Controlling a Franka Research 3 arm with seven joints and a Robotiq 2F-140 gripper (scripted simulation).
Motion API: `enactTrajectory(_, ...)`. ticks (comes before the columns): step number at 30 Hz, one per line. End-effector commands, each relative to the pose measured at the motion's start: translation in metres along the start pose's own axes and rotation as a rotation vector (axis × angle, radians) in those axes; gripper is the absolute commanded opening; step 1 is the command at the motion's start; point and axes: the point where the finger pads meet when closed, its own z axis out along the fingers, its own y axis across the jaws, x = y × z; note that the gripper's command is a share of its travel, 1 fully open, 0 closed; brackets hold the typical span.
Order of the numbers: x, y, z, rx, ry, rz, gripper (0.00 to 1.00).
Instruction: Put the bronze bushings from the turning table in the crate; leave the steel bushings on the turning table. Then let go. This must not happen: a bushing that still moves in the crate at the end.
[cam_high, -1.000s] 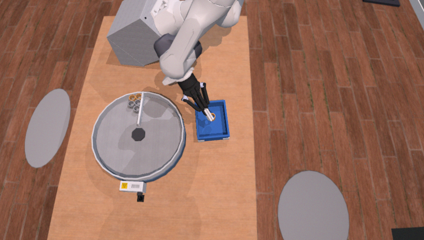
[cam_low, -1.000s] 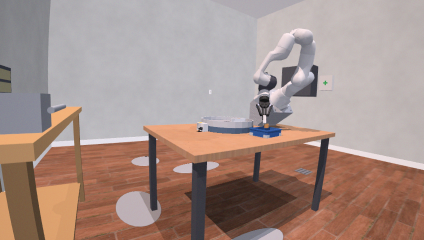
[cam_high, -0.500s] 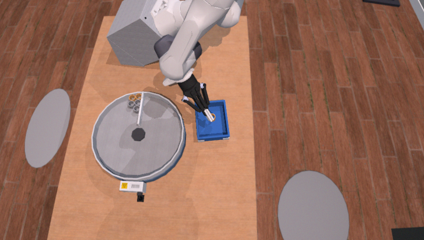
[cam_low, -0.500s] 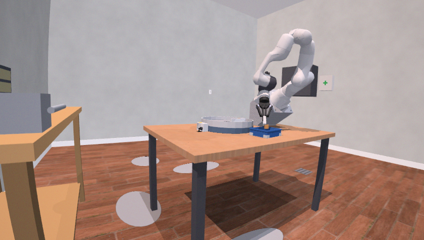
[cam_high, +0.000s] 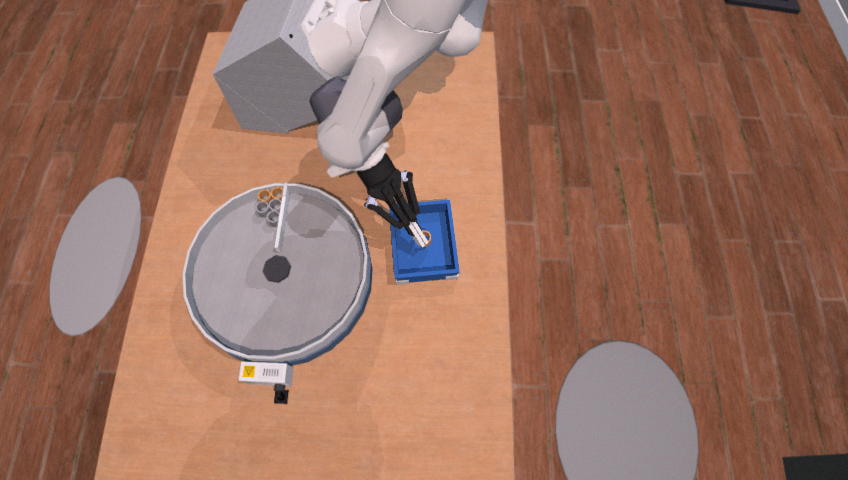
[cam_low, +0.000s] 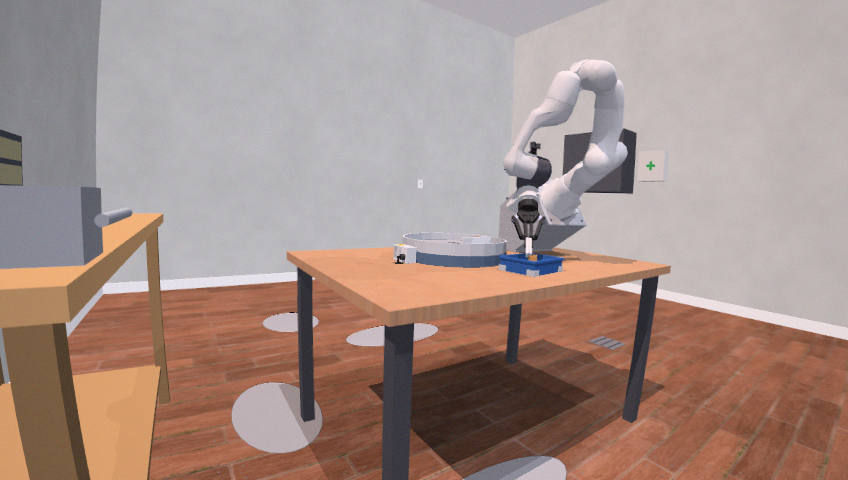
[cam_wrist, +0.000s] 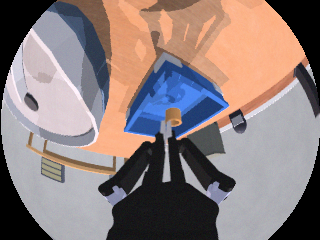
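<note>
You see pale grey walls (cam_low: 267, 118) behind a wood-topped desk (cam_high: 416, 380) (cam_low: 464, 291), a reddish plank floor (cam_high: 595, 267) (cam_low: 714, 380) with grey discs, and a timber bench (cam_low: 35, 303) at the left of the exterior frame

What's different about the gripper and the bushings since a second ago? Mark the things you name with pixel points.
The gripper (cam_high: 421, 242) (cam_low: 528, 254) (cam_wrist: 166, 126) has moved down toward the crate (cam_high: 454, 237) (cam_low: 517, 267) (cam_wrist: 195, 100), carrying the pinched bronze bushing (cam_high: 429, 239) (cam_low: 533, 258) (cam_wrist: 175, 118) lower with it. Nothing was newly grasped or let go. The bushings on the turning table (cam_high: 238, 297) (cam_low: 458, 259) (cam_wrist: 55, 95) stayed put.
</note>
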Motion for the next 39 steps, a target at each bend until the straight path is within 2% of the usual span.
enactTrajectory(1,0.0045,-0.0037,0.0038,0.010,0.001,-0.027,0.00)
enactTrajectory(14,0.0108,-0.0041,0.0112,0.010,0.001,-0.027,0.00)
enactTrajectory(39,0.0110,-0.0041,0.0114,0.010,0.001,-0.027,0.00)
